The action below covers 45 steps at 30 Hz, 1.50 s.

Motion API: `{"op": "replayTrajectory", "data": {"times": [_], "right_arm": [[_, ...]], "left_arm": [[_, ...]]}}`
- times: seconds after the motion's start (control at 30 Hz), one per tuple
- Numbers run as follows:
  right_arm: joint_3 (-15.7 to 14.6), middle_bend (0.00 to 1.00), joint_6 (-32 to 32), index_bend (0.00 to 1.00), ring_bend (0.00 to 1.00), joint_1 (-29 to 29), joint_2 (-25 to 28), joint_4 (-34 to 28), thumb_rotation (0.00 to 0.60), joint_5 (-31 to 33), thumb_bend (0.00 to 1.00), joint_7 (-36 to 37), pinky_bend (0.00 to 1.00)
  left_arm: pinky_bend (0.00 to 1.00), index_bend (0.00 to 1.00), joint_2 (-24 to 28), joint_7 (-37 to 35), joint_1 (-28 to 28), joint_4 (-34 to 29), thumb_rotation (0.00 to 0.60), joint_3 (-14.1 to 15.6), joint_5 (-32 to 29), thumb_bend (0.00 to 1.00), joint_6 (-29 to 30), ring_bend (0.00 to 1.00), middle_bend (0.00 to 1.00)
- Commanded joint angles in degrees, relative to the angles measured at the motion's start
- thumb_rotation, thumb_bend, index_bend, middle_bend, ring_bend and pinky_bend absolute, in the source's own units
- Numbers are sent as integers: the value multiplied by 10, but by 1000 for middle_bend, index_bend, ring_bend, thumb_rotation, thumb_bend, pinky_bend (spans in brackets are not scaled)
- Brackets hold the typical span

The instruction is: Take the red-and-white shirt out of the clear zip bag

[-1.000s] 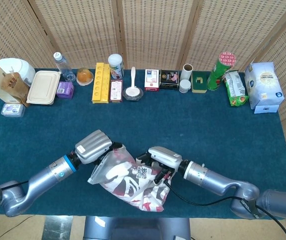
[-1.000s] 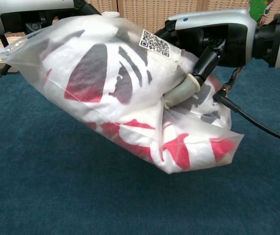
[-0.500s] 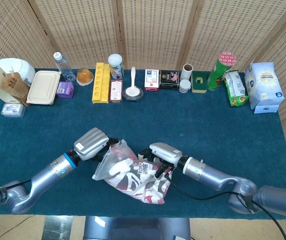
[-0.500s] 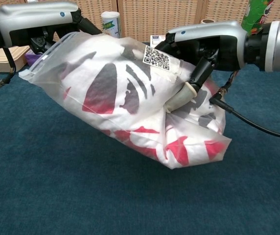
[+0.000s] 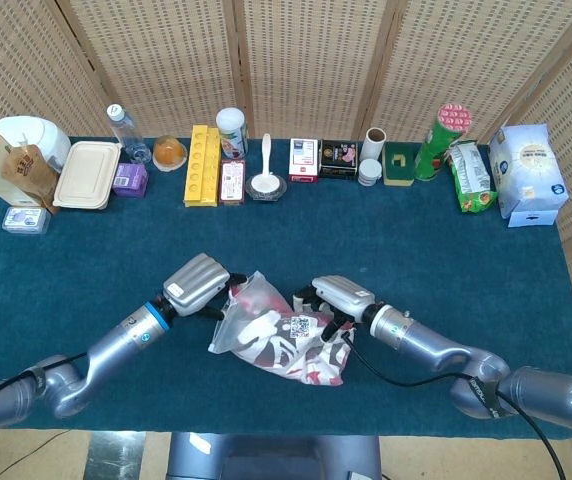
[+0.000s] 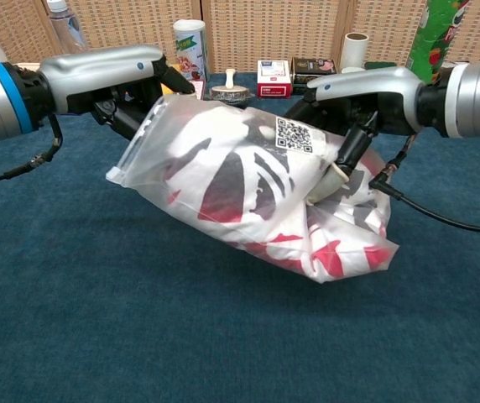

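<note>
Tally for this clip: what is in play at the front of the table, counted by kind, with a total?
Hands: 2, left hand and right hand, both gripping the bag
Zip bag: 1, held above the table
Shirt: 1, red and white, inside the bag
Total: 4

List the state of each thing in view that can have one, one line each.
clear zip bag: held up off the table by both hands.
red-and-white shirt: fully inside the bag.
left hand: grips the bag's upper end.
right hand: grips the bag's side.
water bottle: upright.
</note>
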Motion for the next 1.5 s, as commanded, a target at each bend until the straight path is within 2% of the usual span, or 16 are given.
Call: {"op": "replayTrajectory", "data": {"times": [0.03,0.23,0.47,0.63,1.07,1.2,1.3,1.37,1.5], "right_arm": [[-3,626,-23,625,707,-4,-4,10,600,20,154,-30,619],[-3,429,-52,405,480,-9,-8,19,600,50,155,-72,394],[1,269,-68,184,346,-18,-19,33,600,81,153,-109,269],[7,153,-51,44,232,-36,-10,30,600,90,125,-129,188],[4,148,10,33,218,-96,54,10,600,58,119,-119,182],[3,176,73,46,233,-128,56,26,600,29,119,-112,189],[0,238,142,117,297,-159,54,43,600,-3,119,-113,238],[-5,301,185,182,376,-179,53,61,600,-24,119,-117,295],[-29,397,244,252,488,-210,57,98,600,-73,119,-131,388]], "left_arm": [[895,818,-34,11,-8,39,600,2,-5,518,-8,1000,1000],[895,818,-76,16,-14,89,600,7,-10,516,-20,1000,1000],[895,817,-118,11,-19,138,600,13,-13,515,-30,1000,1000],[896,817,-132,8,-24,152,600,11,-18,514,-35,1000,1000],[895,818,-116,33,-35,125,600,-13,-57,514,-61,1000,1000],[896,817,-116,41,-39,122,600,-21,-72,514,-69,1000,1000],[895,818,-113,45,-42,115,600,-26,-82,514,-76,1000,1000],[895,817,-110,48,-44,111,600,-29,-92,513,-85,1000,1000],[896,817,-107,60,-46,108,600,-30,-104,513,-95,1000,1000]]}}
